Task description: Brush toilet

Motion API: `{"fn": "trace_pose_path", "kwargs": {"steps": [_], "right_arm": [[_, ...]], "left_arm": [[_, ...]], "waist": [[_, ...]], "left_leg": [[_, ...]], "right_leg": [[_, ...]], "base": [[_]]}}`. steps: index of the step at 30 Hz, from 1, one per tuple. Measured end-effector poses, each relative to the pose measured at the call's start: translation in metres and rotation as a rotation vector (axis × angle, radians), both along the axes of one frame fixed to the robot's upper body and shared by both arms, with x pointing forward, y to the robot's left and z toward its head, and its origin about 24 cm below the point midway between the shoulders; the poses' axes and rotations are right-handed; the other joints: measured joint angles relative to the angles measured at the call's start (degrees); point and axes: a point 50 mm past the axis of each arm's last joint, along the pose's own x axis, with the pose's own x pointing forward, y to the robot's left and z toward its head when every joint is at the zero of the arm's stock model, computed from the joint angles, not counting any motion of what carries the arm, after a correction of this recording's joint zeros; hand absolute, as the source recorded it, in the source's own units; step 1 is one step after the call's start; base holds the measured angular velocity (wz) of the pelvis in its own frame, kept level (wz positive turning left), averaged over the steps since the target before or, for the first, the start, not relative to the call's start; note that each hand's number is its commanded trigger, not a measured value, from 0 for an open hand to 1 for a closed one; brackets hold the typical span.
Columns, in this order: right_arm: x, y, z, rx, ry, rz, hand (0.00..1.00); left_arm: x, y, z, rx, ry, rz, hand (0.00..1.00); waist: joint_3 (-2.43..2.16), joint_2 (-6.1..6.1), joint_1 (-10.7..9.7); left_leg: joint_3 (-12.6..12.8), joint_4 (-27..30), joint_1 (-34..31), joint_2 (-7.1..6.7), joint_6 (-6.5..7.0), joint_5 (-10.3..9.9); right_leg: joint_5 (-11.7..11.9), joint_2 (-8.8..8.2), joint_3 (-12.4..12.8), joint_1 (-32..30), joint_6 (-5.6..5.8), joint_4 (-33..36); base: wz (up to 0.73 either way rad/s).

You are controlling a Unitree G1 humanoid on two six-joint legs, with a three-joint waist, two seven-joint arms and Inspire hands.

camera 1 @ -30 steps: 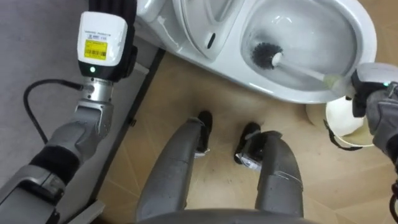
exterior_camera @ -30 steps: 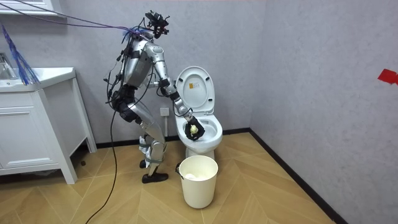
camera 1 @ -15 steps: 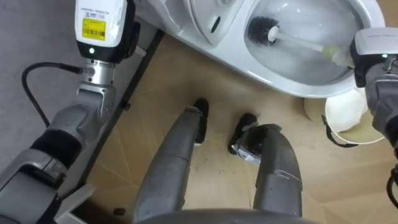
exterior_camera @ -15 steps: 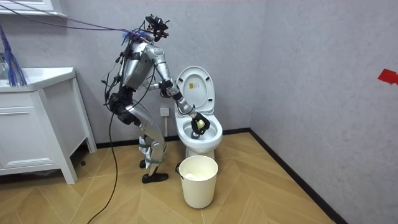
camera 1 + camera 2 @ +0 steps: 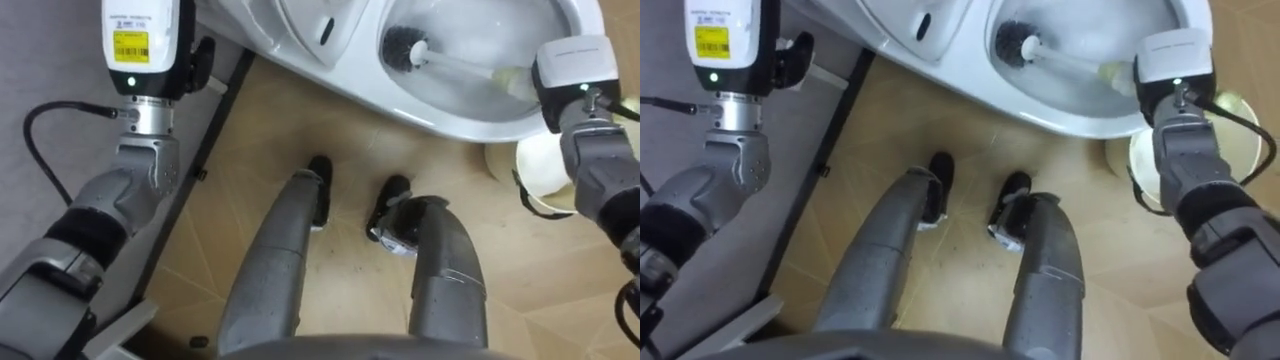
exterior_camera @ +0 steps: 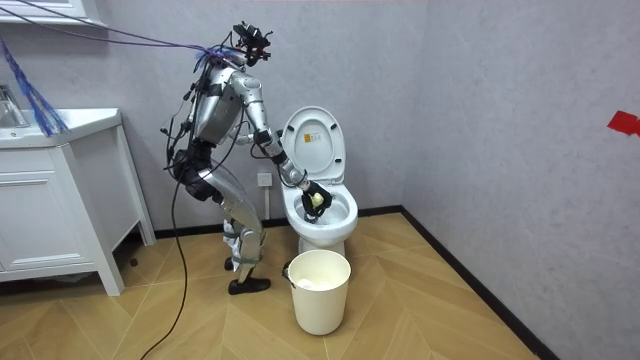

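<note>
The white toilet (image 5: 440, 112) stands before me with its lid (image 6: 312, 145) raised. A toilet brush with a black head (image 5: 402, 46) lies inside the bowl, its white handle (image 5: 465, 68) running right to a yellow-green grip (image 5: 515, 78). My right hand (image 6: 314, 200) is shut on that grip over the bowl; in the eye views the white wrist unit (image 5: 572, 68) hides its fingers. My left arm rises along the toilet's left side, with a dark part of the left hand (image 5: 202, 62) at the top edge. I stand bent forward, feet close to the toilet's base.
A white bucket (image 5: 545, 178) stands on the wood floor to my right, beside the toilet (image 6: 320, 290). A grey wall and dark skirting run along my left. A white cabinet (image 6: 60, 200) stands at the room view's left.
The eye view has shifted, so the toilet sits higher in the picture. My right hand has risen a little over the bowl, and the brush head has slid slightly left inside it.
</note>
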Motion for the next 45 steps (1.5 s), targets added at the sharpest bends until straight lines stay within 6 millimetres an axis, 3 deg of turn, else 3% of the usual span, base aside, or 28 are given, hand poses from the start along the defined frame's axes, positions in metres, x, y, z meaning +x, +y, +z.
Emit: {"fn": "trace_pose_path", "kwargs": {"steps": [6, 10, 12, 17, 19, 22, 25, 29, 33, 36, 45], "right_arm": [[-0.008, -0.017, -0.011, 0.245, 0.016, -0.174, 1.0], [0.004, -0.024, 0.005, 0.462, -0.094, -0.281, 1.0], [0.009, -0.029, 0.015, 0.515, -0.156, -0.32, 1.0], [0.015, -0.03, 0.024, 0.445, -0.162, -0.282, 1.0], [0.015, -0.028, 0.023, 0.413, -0.152, -0.256, 1.0], [0.014, -0.016, 0.019, 0.34, -0.119, -0.162, 1.0], [0.002, 0.0, -0.003, 0.259, -0.043, -0.084, 1.0], [-0.02, 0.011, -0.032, 0.266, 0.019, -0.118, 1.0], [-0.036, 0.027, -0.043, 0.312, 0.048, -0.089, 1.0], [-0.046, 0.042, -0.044, 0.359, 0.071, -0.054, 1.0], [-0.046, 0.04, -0.038, 0.354, 0.114, -0.05, 1.0]], "left_arm": [[0.002, 0.003, 0.003, 0.016, 0.011, 0.0, 0.0], [0.005, 0.006, 0.006, 0.029, 0.009, 0.015, 0.0], [0.007, 0.006, 0.009, 0.032, -0.001, 0.019, 0.0], [0.011, 0.01, 0.016, 0.063, -0.02, 0.047, 0.0], [0.012, 0.009, 0.015, 0.075, 0.005, 0.047, 0.0], [0.014, 0.007, 0.012, 0.087, 0.052, 0.04, 0.0], [0.013, -0.002, 0.004, 0.094, 0.113, 0.03, 0.0], [0.005, -0.002, -0.01, 0.092, 0.172, 0.045, 0.0], [-0.004, 0.004, -0.021, 0.073, 0.217, 0.072, 0.0], [-0.01, 0.01, -0.02, 0.019, 0.22, 0.092, 0.0], [-0.013, 0.014, -0.019, -0.011, 0.213, 0.102, 0.0]], "waist": [[-0.06, 0.39, -0.12], [0.17, -0.15, -1.89], [0.31, -0.8, -2.98], [0.18, -4.06, -4.92], [0.17, -4.12, -5.1], [0.16, -3.23, -4.22], [-0.09, -0.74, -3.19], [-0.45, 2.81, -3.03], [-0.79, 3.44, -3.72], [-0.91, 3.6, -4.43], [-1.33, 4.03, -4.7]], "left_leg": [[0.09, -0.6, -0.02, -0.08, -0.38, 0.43], [0.39, -1.73, -0.1, -1.54, -0.12, 1.47], [0.86, -1.66, -0.42, -1.98, 0.14, 1.69], [1.57, -1.59, -0.36, -1.86, 0.2, 1.64], [1.68, -1.56, 0.48, -1.78, 0.29, 1.7], [1.06, -1.64, 1.85, -1.69, 0.75, 1.99], [0.11, -1.67, 3.35, -1.72, 0.96, 1.98], [0.85, -2.07, 4.82, -1.75, 1.47, 1.64], [1.58, -3.54, 6.38, -1.43, 1.39, 1.65], [1.24, -3.83, 6.47, -0.08, 0.64, 1.36], [0.51, -3.97, 6.21, 0.25, -0.42, 0.93]], "right_leg": [[0.39, -0.06, 0.17, -0.53, -0.87, 0.25], [0.16, -1.61, 0.77, -1.72, -1.04, 1.76], [-0.29, -2.5, 1.14, -2.42, -0.89, 3.03], [0.08, -2.88, 1.47, -2.57, -0.61, 3.32], [0.4, -2.78, 1.45, -1.5, -0.23, 2.93], [0.83, -1.83, 1.31, 0.37, 0.67, 1.19], [1.2, -1.11, 0.91, 2.73, 1.04, -0.46], [1.32, -1.01, 1.51, 3.94, 1.56, -1.2], [1.52, -0.94, 1.93, 4.82, 1.73, -2.07], [1.74, 0.52, 1.34, 5.51, 0.96, -3.64], [1.77, 1.11, 1.02, 5.38, -0.54, -3.92]], "base": [[0.03], [0.16], [0.25], [0.02], [-0.03], [-0.16], [-0.09], [-0.12], [-0.1], [-0.06], [-0.01]]}}
